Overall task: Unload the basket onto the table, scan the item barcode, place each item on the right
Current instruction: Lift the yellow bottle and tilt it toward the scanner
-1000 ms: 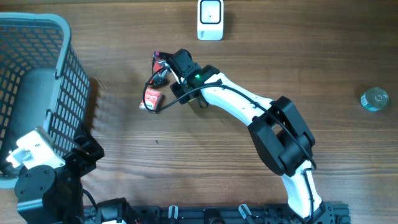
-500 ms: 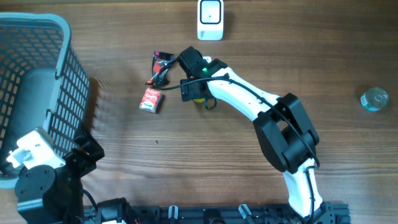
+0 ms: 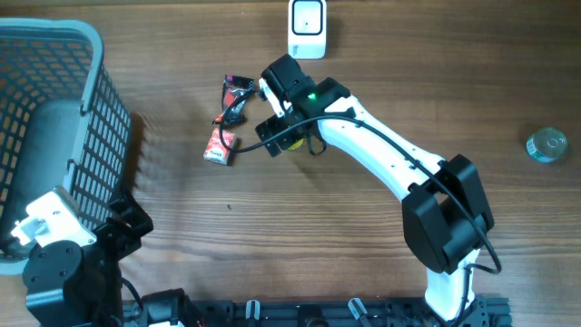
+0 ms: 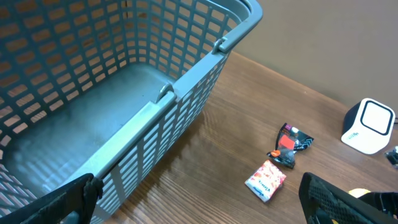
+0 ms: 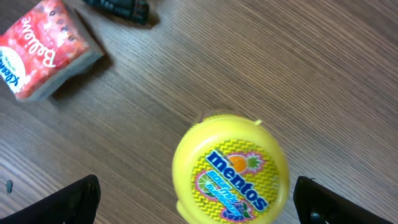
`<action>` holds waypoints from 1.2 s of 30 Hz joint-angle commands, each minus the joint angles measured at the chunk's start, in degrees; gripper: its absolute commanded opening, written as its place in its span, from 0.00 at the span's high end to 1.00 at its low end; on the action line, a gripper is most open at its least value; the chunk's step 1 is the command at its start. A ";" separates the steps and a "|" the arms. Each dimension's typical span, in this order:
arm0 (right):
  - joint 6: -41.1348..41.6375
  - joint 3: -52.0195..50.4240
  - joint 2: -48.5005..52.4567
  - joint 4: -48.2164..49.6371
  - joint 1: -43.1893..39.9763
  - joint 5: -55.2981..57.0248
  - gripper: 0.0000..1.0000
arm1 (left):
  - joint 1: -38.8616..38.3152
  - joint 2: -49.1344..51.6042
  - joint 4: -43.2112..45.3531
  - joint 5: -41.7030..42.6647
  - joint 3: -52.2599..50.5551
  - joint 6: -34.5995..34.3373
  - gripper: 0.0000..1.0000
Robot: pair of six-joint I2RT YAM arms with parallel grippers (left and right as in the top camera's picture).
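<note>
Right hand [image 5: 193, 186]: wide, over the Mentos tub [image 5: 231, 169], gripping nothing.
Risk: barcode unseen here; closing off-centre could roll the round tub away from the scanner [image 3: 307, 27].

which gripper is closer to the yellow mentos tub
Right. The right gripper hangs open directly above the mentos tub. The left gripper sits far off to the tub's left, open beside the basket.
</note>
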 commanded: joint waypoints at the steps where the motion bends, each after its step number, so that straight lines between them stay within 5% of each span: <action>1: -1.57 0.81 0.26 2.32 -0.09 0.96 0.00 | -0.28 0.11 0.11 0.92 -0.15 -1.16 0.00; 13: 2.49 0.85 7.15 3.98 -1.07 1.05 0.00 | -0.28 0.11 0.13 0.92 -0.15 -1.16 0.00; 25: 10.14 22.51 11.30 -13.09 -6.38 -9.53 0.00 | -0.28 0.11 0.13 0.92 -0.15 -1.16 0.00; 36: 9.94 23.82 15.67 -18.27 -5.40 -9.25 0.00 | -0.28 0.11 0.13 0.94 -0.15 -1.16 0.00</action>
